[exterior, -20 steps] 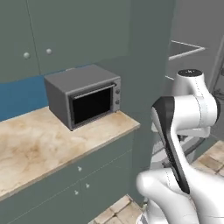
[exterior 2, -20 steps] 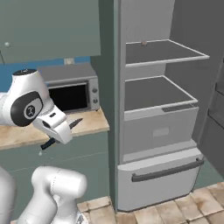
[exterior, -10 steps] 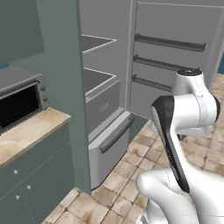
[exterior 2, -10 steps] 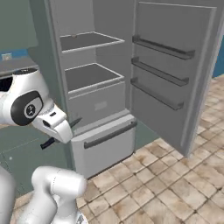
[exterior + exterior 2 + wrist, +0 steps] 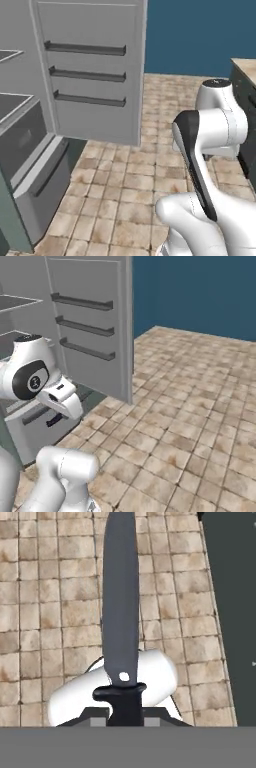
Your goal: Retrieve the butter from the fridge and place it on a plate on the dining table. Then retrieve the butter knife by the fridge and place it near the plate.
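Observation:
My gripper point(image 5: 124, 708) is shut on the butter knife's black handle, and the dark blade point(image 5: 120, 597) points away from the hand over the tiled floor. From the right base camera, the hand sits low at the left with the dark knife point(image 5: 55, 419) poking out under it. The fridge point(image 5: 30, 165) stands open at the left, its door point(image 5: 85, 321) swung wide with three dark door shelves and the lower drawer point(image 5: 30, 421) showing. The butter and the plate are out of view.
Tan floor tiles point(image 5: 190, 421) stretch ahead and right to a blue wall point(image 5: 200, 35). A beige-topped counter corner with a dark front point(image 5: 245, 75) stands at the right edge; I cannot tell whether it is the dining table. A dark panel point(image 5: 230, 612) lines the hand view's right side.
The base has turned right: the toaster oven and worktop slid out of both base views, then the fridge shifted left, leaving its open door and the floor. The knife stays in the gripper.

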{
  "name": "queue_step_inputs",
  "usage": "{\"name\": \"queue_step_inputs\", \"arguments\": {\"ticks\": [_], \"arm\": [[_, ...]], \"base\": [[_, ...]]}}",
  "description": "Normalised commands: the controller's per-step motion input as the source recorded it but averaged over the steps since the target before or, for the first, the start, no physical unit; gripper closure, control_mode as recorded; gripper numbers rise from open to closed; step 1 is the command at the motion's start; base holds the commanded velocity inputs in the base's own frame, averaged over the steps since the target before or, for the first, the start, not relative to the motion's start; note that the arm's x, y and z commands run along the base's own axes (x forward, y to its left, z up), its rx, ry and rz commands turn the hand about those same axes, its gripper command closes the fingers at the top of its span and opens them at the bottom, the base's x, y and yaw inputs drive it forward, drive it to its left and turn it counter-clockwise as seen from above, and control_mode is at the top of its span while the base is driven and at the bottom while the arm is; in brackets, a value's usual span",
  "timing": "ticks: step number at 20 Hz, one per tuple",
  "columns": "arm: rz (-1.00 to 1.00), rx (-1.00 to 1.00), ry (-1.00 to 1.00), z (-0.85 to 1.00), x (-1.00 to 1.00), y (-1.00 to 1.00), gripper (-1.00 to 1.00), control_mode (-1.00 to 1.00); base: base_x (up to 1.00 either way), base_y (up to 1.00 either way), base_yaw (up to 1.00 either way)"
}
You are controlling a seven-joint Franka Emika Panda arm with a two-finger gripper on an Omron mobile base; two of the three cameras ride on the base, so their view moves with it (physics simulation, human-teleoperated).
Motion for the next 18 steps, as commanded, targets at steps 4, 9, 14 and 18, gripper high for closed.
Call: {"name": "queue_step_inputs", "arguments": {"ticks": [4, 9, 14, 18], "arm": [[0.0, 0.0, 0.0, 0.0, 0.0, 0.0, 1.0, 1.0], [0.0, 0.0, 0.0, 0.0, 0.0, 0.0, 1.0, 1.0], [0.0, 0.0, 0.0, 0.0, 0.0, 0.0, 1.0, 1.0], [0.0, 0.0, 0.0, 0.0, 0.0, 0.0, 1.0, 1.0]], "base": [[0.03, -0.71, -0.67], [0.35, -0.28, -0.37], [0.92, -0.14, -0.05], [1.0, -0.5, 0.0]]}}
